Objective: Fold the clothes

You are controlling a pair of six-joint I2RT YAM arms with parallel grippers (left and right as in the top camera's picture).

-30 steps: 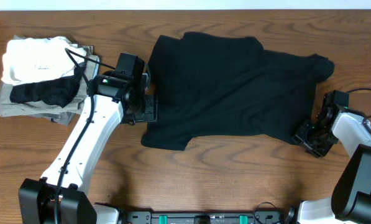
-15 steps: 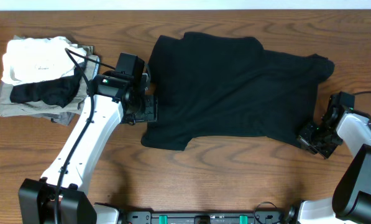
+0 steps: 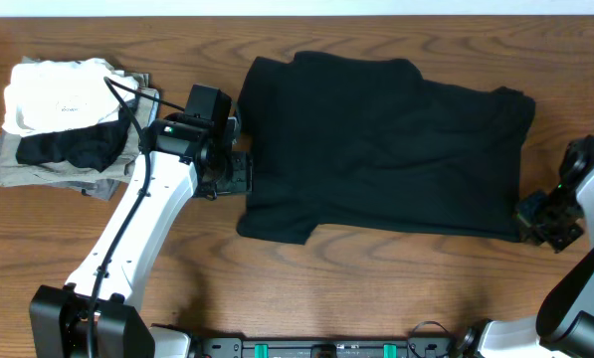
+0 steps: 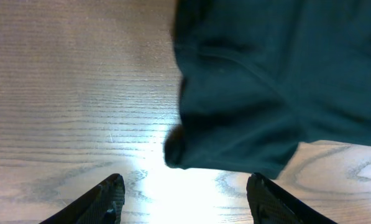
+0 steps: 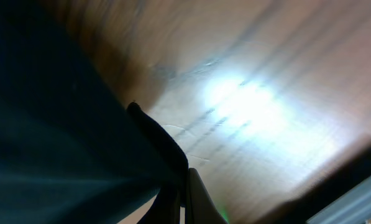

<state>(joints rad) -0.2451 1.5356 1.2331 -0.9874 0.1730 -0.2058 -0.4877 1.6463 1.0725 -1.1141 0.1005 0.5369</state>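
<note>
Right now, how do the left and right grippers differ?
The left gripper is open and empty; the right gripper is shut on the black T-shirt. The left gripper is beside the shirt's left edge, not touching it as far as the wrist view shows; the right gripper pinches its lower right corner. Both are at the shirt's border.
</note>
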